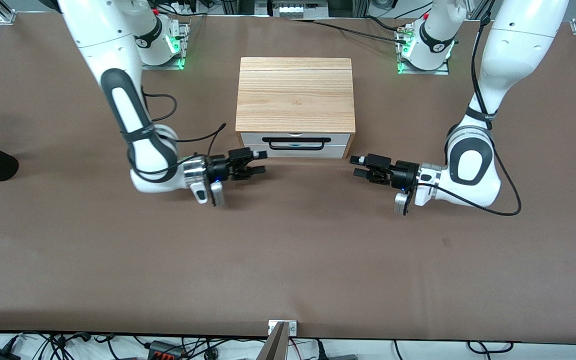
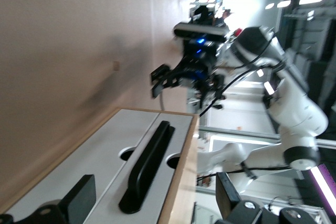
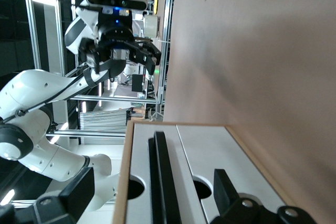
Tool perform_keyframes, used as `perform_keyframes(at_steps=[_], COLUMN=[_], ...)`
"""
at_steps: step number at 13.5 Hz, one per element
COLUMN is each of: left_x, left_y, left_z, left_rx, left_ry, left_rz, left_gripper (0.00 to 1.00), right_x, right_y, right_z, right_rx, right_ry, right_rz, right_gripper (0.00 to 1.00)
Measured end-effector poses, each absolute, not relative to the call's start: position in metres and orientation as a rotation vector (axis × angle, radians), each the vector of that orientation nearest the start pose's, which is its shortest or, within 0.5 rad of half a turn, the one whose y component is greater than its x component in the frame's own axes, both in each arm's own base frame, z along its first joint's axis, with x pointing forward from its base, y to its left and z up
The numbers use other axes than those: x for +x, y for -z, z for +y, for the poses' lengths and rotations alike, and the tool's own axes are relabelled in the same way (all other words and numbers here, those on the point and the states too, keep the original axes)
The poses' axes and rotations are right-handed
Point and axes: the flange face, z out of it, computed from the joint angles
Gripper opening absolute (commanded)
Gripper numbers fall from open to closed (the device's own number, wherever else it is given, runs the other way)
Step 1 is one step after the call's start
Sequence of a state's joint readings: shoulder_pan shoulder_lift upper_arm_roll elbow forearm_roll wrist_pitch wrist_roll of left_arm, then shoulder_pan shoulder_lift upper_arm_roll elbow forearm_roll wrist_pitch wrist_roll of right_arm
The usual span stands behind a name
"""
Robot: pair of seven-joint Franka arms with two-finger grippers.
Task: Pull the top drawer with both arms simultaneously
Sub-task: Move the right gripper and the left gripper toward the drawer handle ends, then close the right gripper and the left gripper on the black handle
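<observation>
The brown table point(image 1: 288, 260) spreads wide, with a broad bare stretch on the side nearer the front camera and more bare surface toward each arm's end. The wooden box point(image 1: 295, 95) sits midway between the two bases, nearer to them than to the camera's edge of the table, its front facing the front camera. The top drawer point(image 1: 295, 141) is in that front, white panel flush with the box, black bar handle point(image 1: 296, 143) running across its middle. A strip of open table lies in front of it.

Both arms are bent low now. The right arm point(image 1: 123, 100) comes down from its base, elbow folded, forearm lying nearly level above the table and pointing toward the drawer's front. The left arm point(image 1: 473, 155) mirrors it from its own end, wrist turned in toward the box.

The right gripper point(image 1: 259, 163) hangs just off the box's front corner toward the right arm's end, fingers spread apart, holding nothing. The left gripper point(image 1: 357, 166) hangs just off the box's front corner toward the left arm's end, fingers parted too, empty. Neither touches the handle; the two point at each other across the strip in front of the drawer.
</observation>
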State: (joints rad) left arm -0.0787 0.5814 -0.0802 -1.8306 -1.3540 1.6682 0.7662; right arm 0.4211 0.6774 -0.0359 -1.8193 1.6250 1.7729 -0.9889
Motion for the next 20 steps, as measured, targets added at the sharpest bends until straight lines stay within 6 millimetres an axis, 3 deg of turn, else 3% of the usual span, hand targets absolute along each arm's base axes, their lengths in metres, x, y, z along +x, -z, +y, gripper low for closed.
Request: perform_keyframes(at_steps=[4,9,10,13,15,20], left_x=[0.552,0.525,0.518,0.501,0.498,0.49], left_y=[-0.198,-0.179,-0.175,-0.163,-0.16,-0.149], left_z=[-0.216,-0.234,-0.236,-0.237,-0.236,-0.246], left_rx=[1.579,1.491,1.486,1.483,1.484,1.456], left_ry=[0.169,0.21,0.206,0.213,0.205,0.136], left_rz=[-0.063,0.006,0.004,0.011,0.004,-0.004], left_gripper=[1.0,0.98,0.98,0.94,0.89,0.66], right_x=[0.522,0.508,0.506,0.502,0.502,0.503], right_y=[-0.156,-0.153,-0.154,-0.152,-0.151,-0.156], right_z=[0.317,0.334,0.337,0.34,0.339,0.341], right_rx=[-1.71,-1.657,-1.65,-1.645,-1.645,-1.618], right_ry=[-0.161,-0.177,-0.179,-0.175,-0.175,-0.172], right_rz=[-0.236,-0.189,-0.188,-0.201,-0.201,-0.199], right_gripper=[1.0,0.97,0.69,0.2,0.02,0.0])
